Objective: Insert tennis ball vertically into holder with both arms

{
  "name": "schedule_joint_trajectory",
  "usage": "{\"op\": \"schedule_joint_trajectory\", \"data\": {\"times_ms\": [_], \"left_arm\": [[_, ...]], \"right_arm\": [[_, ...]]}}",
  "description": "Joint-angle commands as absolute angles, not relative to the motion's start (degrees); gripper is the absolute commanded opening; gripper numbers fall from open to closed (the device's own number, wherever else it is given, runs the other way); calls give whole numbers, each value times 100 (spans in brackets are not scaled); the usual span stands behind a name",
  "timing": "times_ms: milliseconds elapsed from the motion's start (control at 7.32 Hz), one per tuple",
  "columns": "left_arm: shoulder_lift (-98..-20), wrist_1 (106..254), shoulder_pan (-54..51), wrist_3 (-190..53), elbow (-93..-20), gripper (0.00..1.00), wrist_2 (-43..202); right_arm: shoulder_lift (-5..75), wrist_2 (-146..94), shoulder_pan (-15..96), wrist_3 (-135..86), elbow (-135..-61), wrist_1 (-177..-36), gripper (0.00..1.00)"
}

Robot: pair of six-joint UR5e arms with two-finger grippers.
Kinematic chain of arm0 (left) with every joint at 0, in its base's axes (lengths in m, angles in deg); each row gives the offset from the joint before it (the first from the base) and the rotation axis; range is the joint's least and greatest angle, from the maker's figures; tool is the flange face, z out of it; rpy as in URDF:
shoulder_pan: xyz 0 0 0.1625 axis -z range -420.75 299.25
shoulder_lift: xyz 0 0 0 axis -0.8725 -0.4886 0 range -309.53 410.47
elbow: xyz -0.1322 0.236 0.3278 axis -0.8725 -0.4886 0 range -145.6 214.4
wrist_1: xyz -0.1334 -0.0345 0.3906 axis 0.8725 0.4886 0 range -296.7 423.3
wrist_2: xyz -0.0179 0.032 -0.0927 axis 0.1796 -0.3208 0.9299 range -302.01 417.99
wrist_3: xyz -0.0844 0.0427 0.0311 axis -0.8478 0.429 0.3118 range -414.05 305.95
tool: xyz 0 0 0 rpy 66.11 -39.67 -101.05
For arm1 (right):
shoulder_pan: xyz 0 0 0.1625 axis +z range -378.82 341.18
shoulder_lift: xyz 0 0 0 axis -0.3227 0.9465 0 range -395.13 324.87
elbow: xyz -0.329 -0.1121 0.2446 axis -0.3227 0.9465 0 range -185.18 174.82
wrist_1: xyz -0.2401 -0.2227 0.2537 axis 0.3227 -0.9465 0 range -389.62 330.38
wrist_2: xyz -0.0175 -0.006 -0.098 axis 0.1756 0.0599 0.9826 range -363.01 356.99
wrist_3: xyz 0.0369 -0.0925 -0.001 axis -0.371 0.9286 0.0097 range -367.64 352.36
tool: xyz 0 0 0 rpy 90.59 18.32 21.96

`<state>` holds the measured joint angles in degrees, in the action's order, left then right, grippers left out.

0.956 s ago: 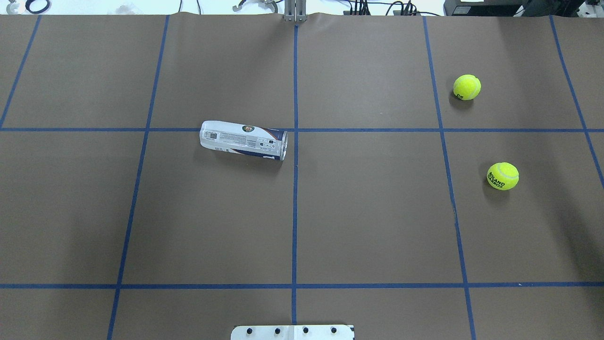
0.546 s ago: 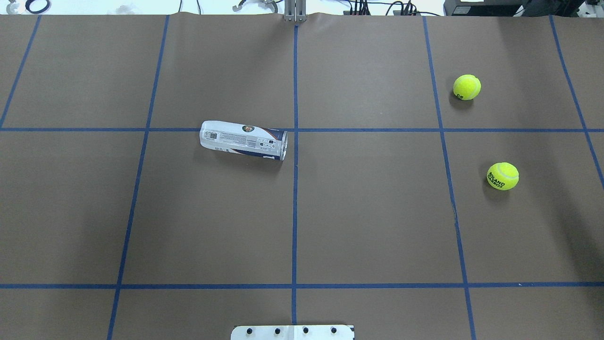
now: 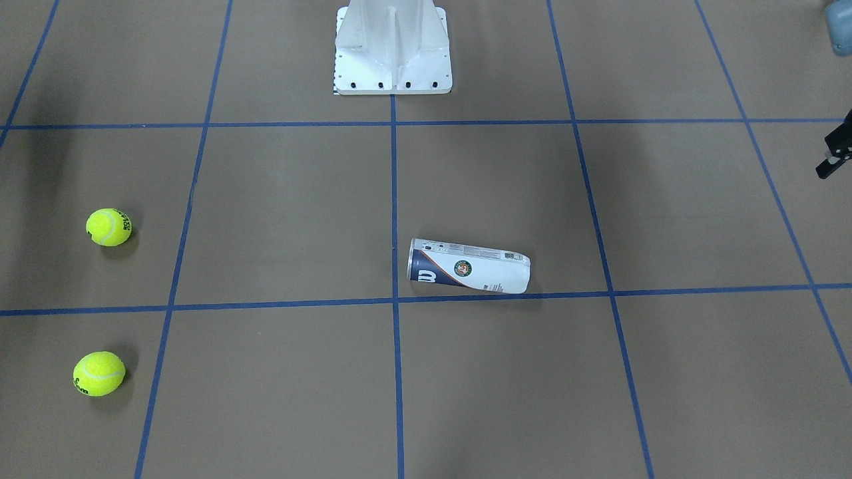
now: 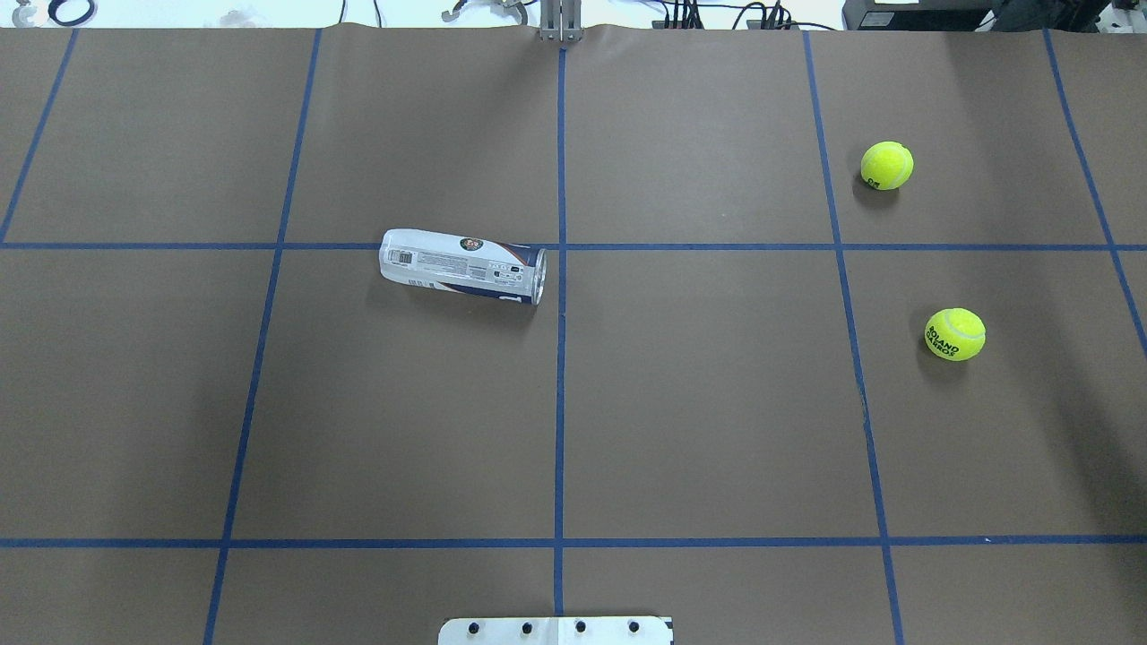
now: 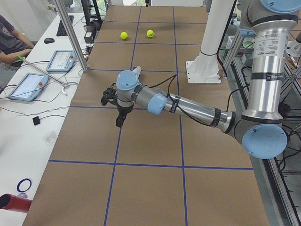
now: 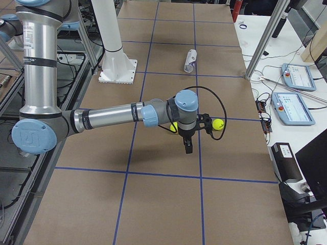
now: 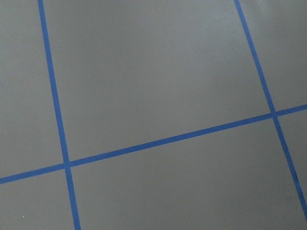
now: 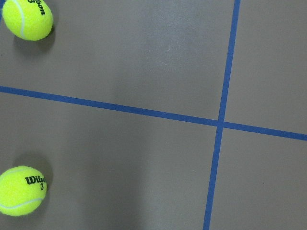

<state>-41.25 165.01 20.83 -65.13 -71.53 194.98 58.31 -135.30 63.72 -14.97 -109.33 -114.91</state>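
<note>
Overhead exterior view: the holder is found lying on its side on the table, in the robot's left half. Its long axis runs nearly across the table, with the rimmed mouth toward the centre line. The far tennis ball and the near tennis ball are well apart from it, in the right half. The left gripper is judged nearer the holder, the right gripper nearer the balls. Whether either pair of fingers is released or clenched cannot be told.

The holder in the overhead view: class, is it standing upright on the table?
No, the holder lies on its side on the table, silver rim toward the centre line.
</note>
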Motion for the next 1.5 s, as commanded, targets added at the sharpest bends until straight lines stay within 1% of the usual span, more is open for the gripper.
{"op": "schedule_joint_trajectory", "data": {"times_ms": [0,273,546,956,1092,1365], "left_arm": [[-4331,16631,1941,-6539,-7168,100,19492],[-4472,16648,1914,-6653,-7177,99,19527],[-4655,16648,1573,-6618,-7229,99,19519],[-5453,16727,512,-6556,-7203,98,19370],[-5804,16727,73,-6495,-7221,98,18882],[-6368,16718,-1104,-6067,-7195,98,17994]], "right_arm": [[5830,-13528,6371,-1493,-10942,-11487,99],[5830,-13554,6371,-1502,-10942,-11487,99],[5830,-13554,6379,-1502,-11029,-11487,99],[5830,-13563,6371,-1493,-11030,-11487,99],[5821,-13563,6371,-1502,-11012,-11487,99],[5830,-13555,6371,-1502,-10960,-11504,99]]}}
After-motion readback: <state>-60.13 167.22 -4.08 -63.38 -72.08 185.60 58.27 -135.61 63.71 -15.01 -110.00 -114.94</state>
